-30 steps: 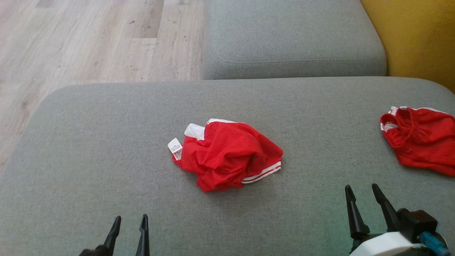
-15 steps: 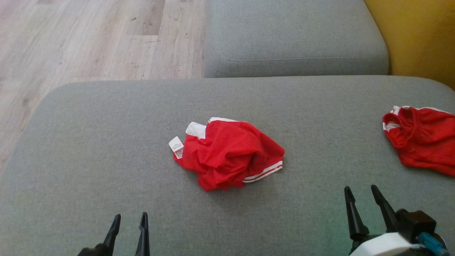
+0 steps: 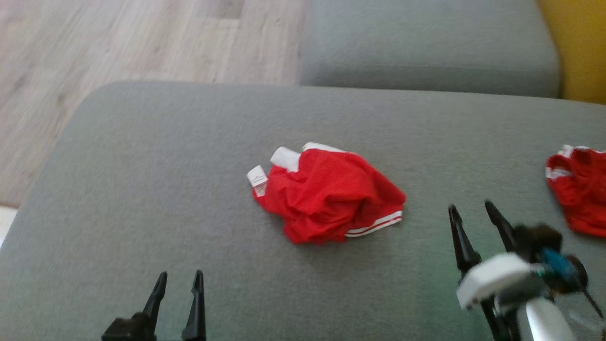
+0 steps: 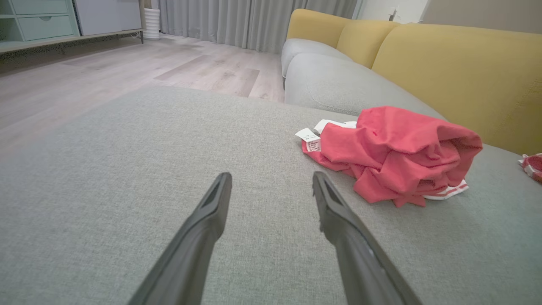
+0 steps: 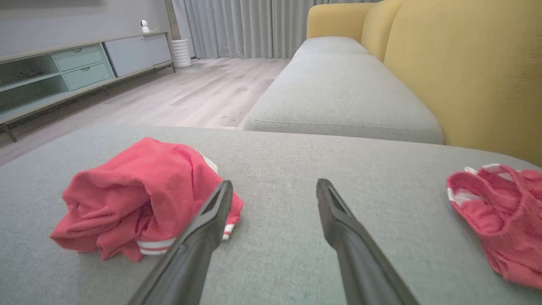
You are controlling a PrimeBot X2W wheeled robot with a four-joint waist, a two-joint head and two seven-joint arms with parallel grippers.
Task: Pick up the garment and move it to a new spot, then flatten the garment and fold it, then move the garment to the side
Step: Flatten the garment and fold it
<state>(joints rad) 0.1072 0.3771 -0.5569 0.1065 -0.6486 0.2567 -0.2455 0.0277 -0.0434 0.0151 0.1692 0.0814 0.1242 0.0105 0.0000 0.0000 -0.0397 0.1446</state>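
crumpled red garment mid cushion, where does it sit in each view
Head view: garment at the centre.
Left wrist view: garment right of centre.
Right wrist view: garment at the lower left.
Shared landmark: second red garment at each view's right edge.

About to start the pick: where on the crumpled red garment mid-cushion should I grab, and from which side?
Probably the raised bunched ridge above the striped hem of the crumpled red garment, approached from the robot's right by the open right hand, which is nearest. The folds stand proud of the grey cushion there, while the label end lies flat.
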